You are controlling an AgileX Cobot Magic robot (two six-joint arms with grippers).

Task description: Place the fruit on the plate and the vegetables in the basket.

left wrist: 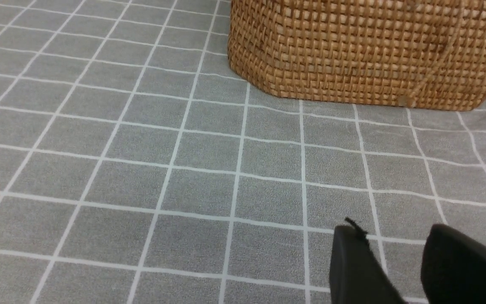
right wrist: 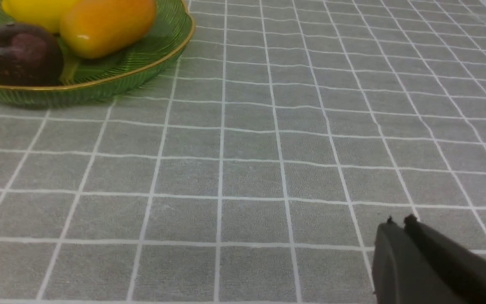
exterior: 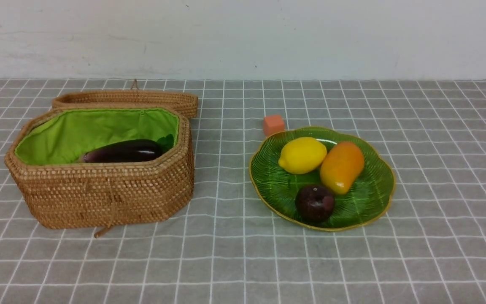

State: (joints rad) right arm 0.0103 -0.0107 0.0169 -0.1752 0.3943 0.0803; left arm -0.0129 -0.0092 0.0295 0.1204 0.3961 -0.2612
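Observation:
The green glass plate (exterior: 369, 194) holds the yellow lemon (exterior: 302, 155), the orange-yellow mango (exterior: 341, 167) and the dark maroon fruit (exterior: 314, 203). The open woven basket (exterior: 103, 194) holds the purple eggplant (exterior: 122, 151); green leaves (exterior: 166, 142) show beside it, and the white radish itself is hidden. Neither arm shows in the front view. My left gripper (left wrist: 395, 236) is open and empty over the cloth, short of the basket's wall (left wrist: 365, 50). My right gripper (right wrist: 399, 223) is shut and empty, well away from the plate (right wrist: 141, 71) with the mango (right wrist: 108, 25) and maroon fruit (right wrist: 19, 52).
A small orange cube (exterior: 273, 125) sits just behind the plate. The basket's woven lid (exterior: 125, 100) lies behind the basket. A grey checked cloth (exterior: 243, 261) covers the table up to a white wall.

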